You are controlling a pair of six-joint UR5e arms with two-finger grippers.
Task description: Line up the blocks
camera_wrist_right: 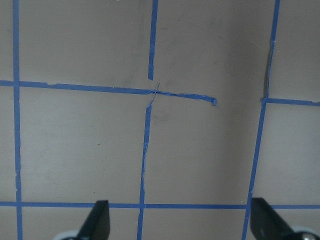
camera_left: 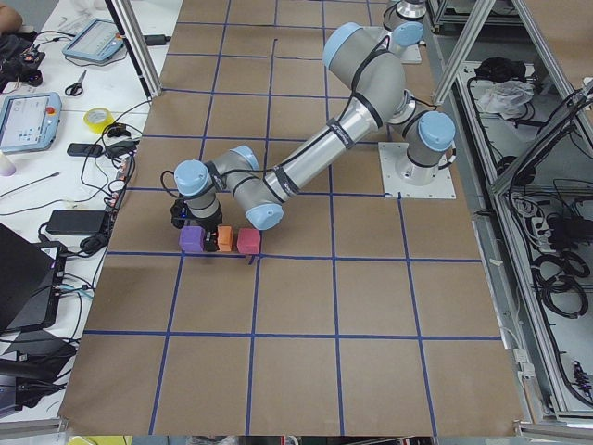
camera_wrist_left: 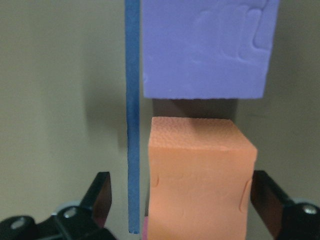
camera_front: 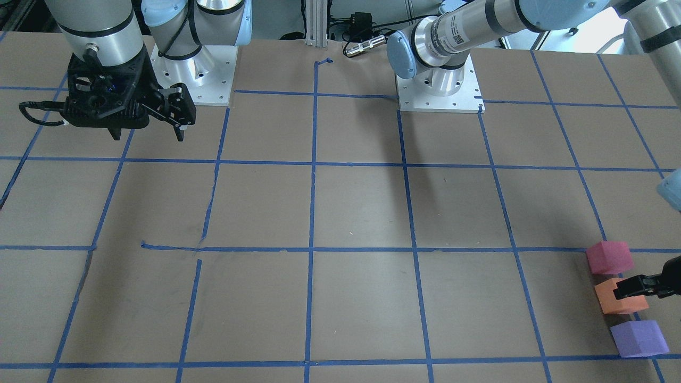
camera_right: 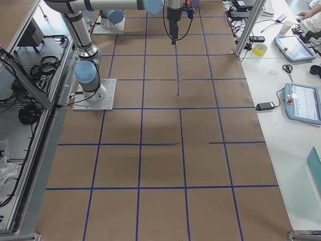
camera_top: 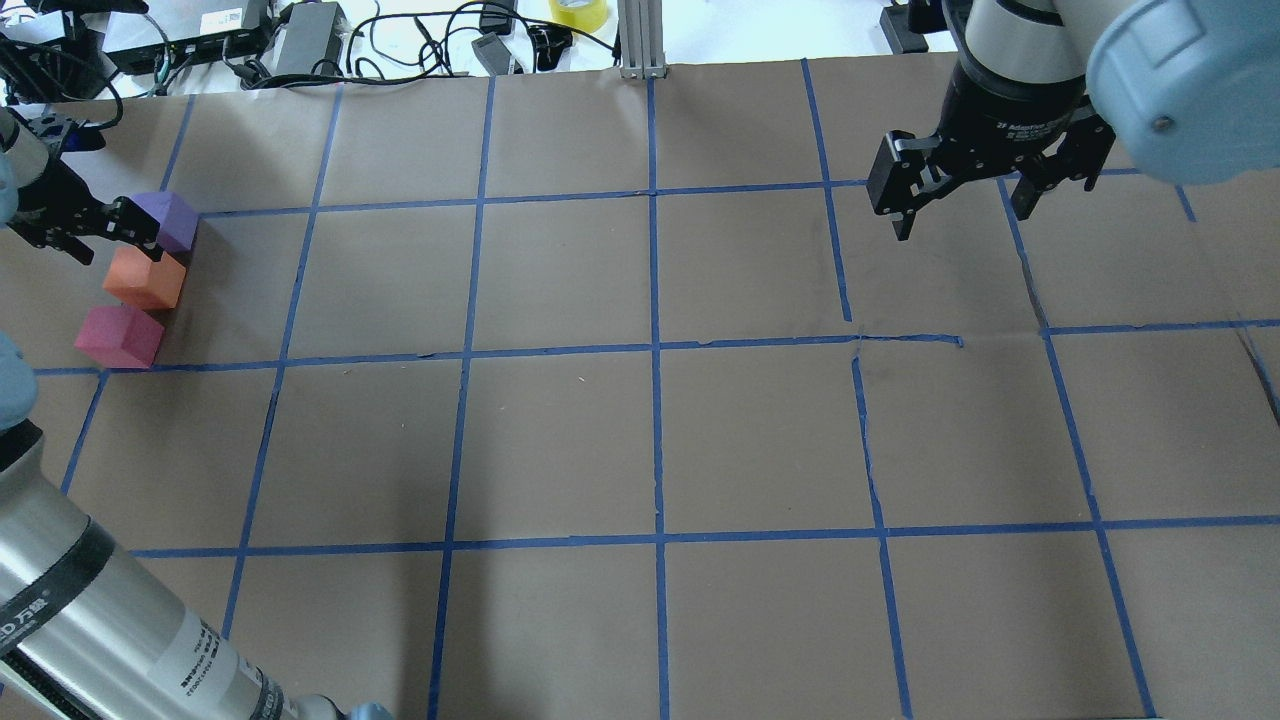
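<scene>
Three foam cubes lie in a short row on the brown table near its left end: pinkish-red (camera_front: 609, 257), orange (camera_front: 612, 304) and purple (camera_front: 638, 339). In the overhead view they are purple (camera_top: 170, 218), orange (camera_top: 145, 278) and pinkish-red (camera_top: 118, 336). My left gripper (camera_top: 112, 235) is open over the orange cube. In the left wrist view the orange cube (camera_wrist_left: 200, 175) sits between the two spread fingers (camera_wrist_left: 102, 197), with the purple cube (camera_wrist_left: 205, 45) just beyond it. My right gripper (camera_top: 965, 215) is open and empty, hovering over bare table far to the right (camera_wrist_right: 180, 225).
Blue tape lines (camera_top: 655, 350) mark a grid on the table. Both arm bases (camera_front: 439, 88) stand at the robot's edge. Cables and a tape roll (camera_top: 578, 12) lie past the far edge. The cubes sit close to the table's left end (camera_left: 139, 250).
</scene>
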